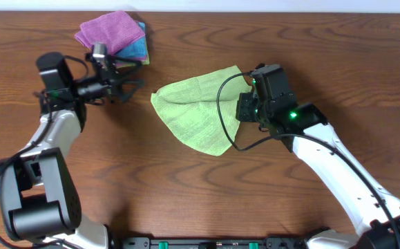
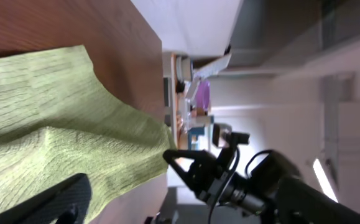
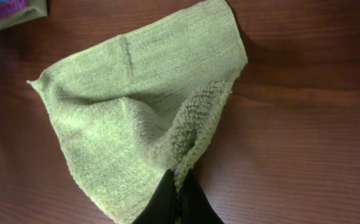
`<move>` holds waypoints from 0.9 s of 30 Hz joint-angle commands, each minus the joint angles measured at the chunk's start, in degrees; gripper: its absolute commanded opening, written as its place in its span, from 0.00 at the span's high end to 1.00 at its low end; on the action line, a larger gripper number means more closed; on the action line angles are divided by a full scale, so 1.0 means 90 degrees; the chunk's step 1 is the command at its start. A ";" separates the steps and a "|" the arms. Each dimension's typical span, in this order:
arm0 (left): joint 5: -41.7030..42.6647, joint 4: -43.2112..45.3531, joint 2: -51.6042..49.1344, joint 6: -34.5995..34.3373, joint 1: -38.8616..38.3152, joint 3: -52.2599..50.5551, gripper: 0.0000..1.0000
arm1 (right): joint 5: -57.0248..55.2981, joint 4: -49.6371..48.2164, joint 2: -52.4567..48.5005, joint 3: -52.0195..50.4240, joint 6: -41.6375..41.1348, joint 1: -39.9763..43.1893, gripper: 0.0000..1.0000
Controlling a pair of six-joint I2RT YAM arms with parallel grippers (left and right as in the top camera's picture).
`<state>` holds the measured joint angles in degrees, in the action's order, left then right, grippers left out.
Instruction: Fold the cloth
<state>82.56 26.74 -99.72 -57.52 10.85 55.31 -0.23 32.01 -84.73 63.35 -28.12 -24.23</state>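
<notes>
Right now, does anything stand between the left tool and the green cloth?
Nothing visible does. Only bare table lies between the left tool and the near corner of the cloth. The purple cloth and blue cloth lie beside that tool, off the path. The right tool is shut on the cloth's far edge.

Bare table [image 1: 206, 200] in front of the green cloth [image 1: 193, 114]. Far left crowded: folded cloths [image 1: 113, 31] just beside left gripper [image 1: 134, 81].

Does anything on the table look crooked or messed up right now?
The green cloth lies skewed and rumpled, not flat; one edge is bunched and curled over where the right gripper pinches it. Nothing looks spilled or damaged.
</notes>
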 commanded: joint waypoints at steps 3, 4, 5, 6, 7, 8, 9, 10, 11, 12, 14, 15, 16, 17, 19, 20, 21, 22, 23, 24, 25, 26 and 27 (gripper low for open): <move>-0.0255 -0.0454 0.0070 0.1001 -0.0372 0.0068 0.37 | -0.0097 -0.0189 -0.0015 0.0029 0.0250 -0.0124 0.99; -0.0398 -0.0782 0.0070 0.1248 -0.0415 0.0068 0.45 | -0.0100 -0.0211 -0.0015 0.0029 0.0250 -0.0121 0.99; -0.0602 -0.1304 0.0070 0.1637 -0.0469 0.0068 0.49 | -0.0124 -0.0221 -0.0015 0.0029 0.0250 -0.0121 0.99; -0.0933 -0.2030 0.0070 0.2171 -0.0532 0.0068 0.50 | -0.0155 -0.0221 -0.0015 0.0029 0.0250 -0.0121 0.99; -0.1263 -0.2630 0.0070 0.2589 -0.0590 0.0068 0.51 | -0.0170 -0.0219 -0.0015 0.0029 0.0250 -0.0121 0.99; -0.1836 -0.3364 0.0070 0.3053 -0.0668 0.0068 0.51 | -0.0168 -0.0216 -0.0015 0.0029 0.0250 -0.0121 0.99; -0.2523 -0.3985 0.0070 0.3419 -0.0755 0.0068 0.47 | -0.0168 -0.0211 -0.0015 0.0029 0.0250 -0.0121 0.99; -0.3174 -0.4432 0.0070 0.3696 -0.0843 0.0068 0.43 | -0.0165 -0.0202 -0.0015 0.0029 0.0250 -0.0124 0.99; -0.3757 -0.4728 0.0070 0.3881 -0.0937 0.0068 0.35 | -0.0165 -0.0187 -0.0015 0.0029 0.0250 -0.0126 0.99; -0.4141 -0.4862 0.0070 0.3973 -0.1015 0.0068 0.32 | -0.0165 -0.0168 -0.0015 0.0029 0.0250 -0.0129 0.99; -0.4816 -0.4942 0.0070 0.4082 -0.1175 0.0070 0.31 | -0.0165 -0.0143 -0.0015 0.0029 0.0253 -0.0129 0.99; -0.5173 -0.4940 0.0070 0.4087 -0.1251 0.0070 0.31 | -0.0165 -0.0131 -0.0015 0.0029 0.0253 -0.0129 0.99; -0.5496 -0.4937 0.0070 0.4087 -0.1309 0.0070 0.29 | -0.0165 -0.0119 -0.0015 0.0029 0.0253 -0.0129 0.99; -0.5853 -0.4932 0.0070 0.4087 -0.1370 0.0070 0.28 | -0.0165 -0.0102 -0.0015 0.0029 0.0253 -0.0129 0.99; -0.6547 -0.4920 0.0070 0.4087 -0.1484 0.0070 0.28 | -0.0165 -0.0053 -0.0015 0.0029 0.0253 -0.0129 0.99; -0.6737 -0.4911 0.0070 0.4085 -0.1511 0.0070 0.28 | -0.0165 -0.0034 -0.0015 0.0029 0.0253 -0.0129 0.99; -0.6970 -0.4879 0.0070 0.4082 -0.1549 0.0070 0.28 | -0.0165 -0.0012 -0.0015 0.0029 0.0253 -0.0129 0.99; -0.7138 -0.4828 0.0070 0.4082 -0.1579 0.0070 0.28 | -0.0165 0.0002 -0.0015 0.0029 0.0253 -0.0129 0.99; -0.7283 -0.4736 0.0070 0.4082 -0.1605 0.0070 0.28 | -0.0165 0.0019 -0.0015 0.0029 0.0255 -0.0129 0.99; -0.7388 -0.4626 0.0070 0.4082 -0.1627 0.0070 0.28 | -0.0165 0.0029 -0.0015 0.0029 0.0255 -0.0129 0.99; -0.7470 -0.4529 0.0070 0.4082 -0.1642 0.0070 0.27 | -0.0165 0.0032 -0.0015 0.0029 0.0255 -0.0131 0.99; -0.7592 -0.4393 0.0070 0.4082 -0.1664 0.0070 0.27 | -0.0165 0.0032 -0.0015 0.0029 0.0255 -0.0134 0.99; -0.7703 -0.4260 0.0070 0.4082 -0.1685 0.0070 0.27 | -0.0165 0.0032 -0.0015 0.0029 0.0255 -0.0138 0.99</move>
<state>19.38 -12.53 -99.63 -22.00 -3.84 55.75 -1.10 32.16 -84.73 63.35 -26.50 -24.25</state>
